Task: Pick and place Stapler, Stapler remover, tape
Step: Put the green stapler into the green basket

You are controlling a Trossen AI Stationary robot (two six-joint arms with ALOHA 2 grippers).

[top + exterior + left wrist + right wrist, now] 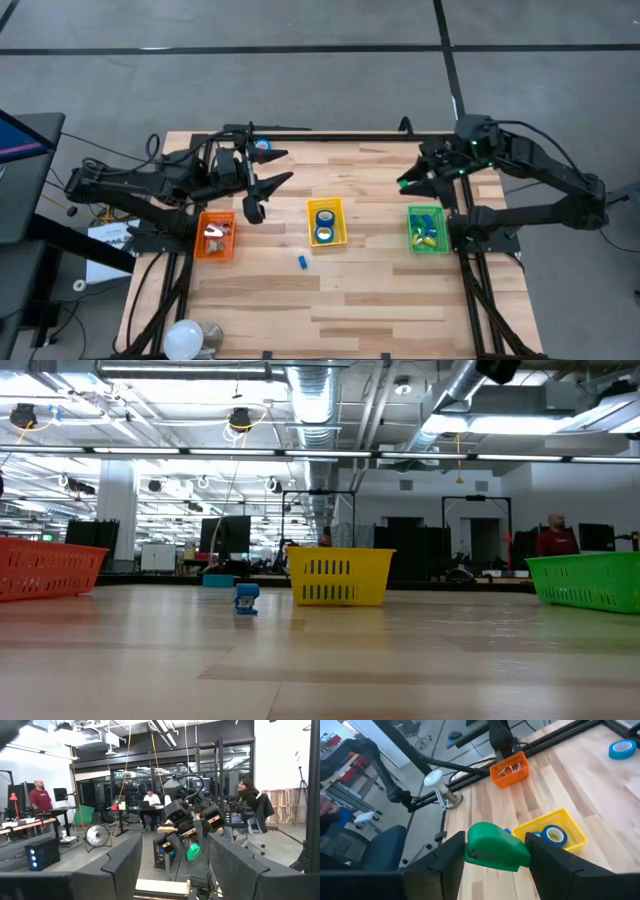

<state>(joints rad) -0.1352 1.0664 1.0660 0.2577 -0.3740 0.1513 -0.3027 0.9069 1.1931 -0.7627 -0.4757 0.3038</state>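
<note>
the right gripper [492, 854] clamps a green stapler [496, 846] above the table, behind and left of the green basket [428, 230]; left gripper [268, 185] hangs open.

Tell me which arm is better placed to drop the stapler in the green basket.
Right. Its hand already holds the green stapler, near the green basket. The left hand is open, far off.

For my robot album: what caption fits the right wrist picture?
Right tool carries a green stapler above the table, near the yellow basket of blue tape.
</note>
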